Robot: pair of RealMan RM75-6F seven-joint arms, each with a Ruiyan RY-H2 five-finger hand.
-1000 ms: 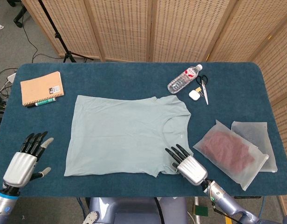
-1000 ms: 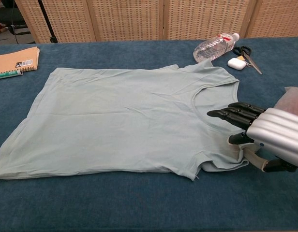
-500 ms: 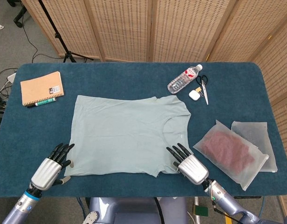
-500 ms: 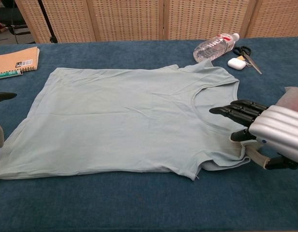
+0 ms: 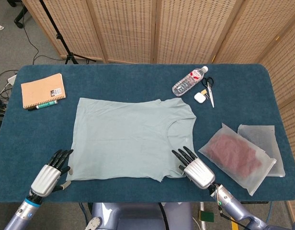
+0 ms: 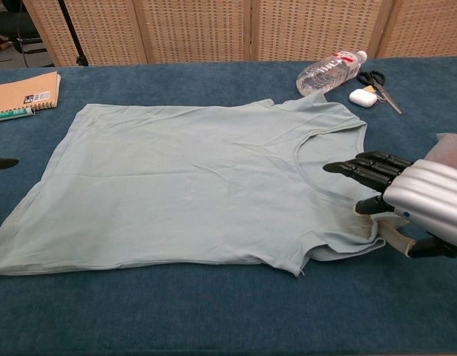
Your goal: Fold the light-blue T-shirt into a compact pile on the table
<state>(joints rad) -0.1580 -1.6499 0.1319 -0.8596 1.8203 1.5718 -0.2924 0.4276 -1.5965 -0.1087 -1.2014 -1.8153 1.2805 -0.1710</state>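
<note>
Right robot hand (image 5: 197, 170): closed on the near sleeve of the T-shirt; pinching the fabric.
Left robot hand (image 5: 49, 174): released, fingers apart, on the desk (image 5: 138, 72) just beside the shirt's near hem corner.
Light-blue T-shirt (image 5: 130, 139): spread flat between the two robot hands, neckline toward the right one; thin, lightly creased, unfolded.
Step in hand: taking hold of both near corners.
Advice: pinch one layer only at sleeve and hem, lift evenly, carry the edge away together so the fold lies straight.
</note>
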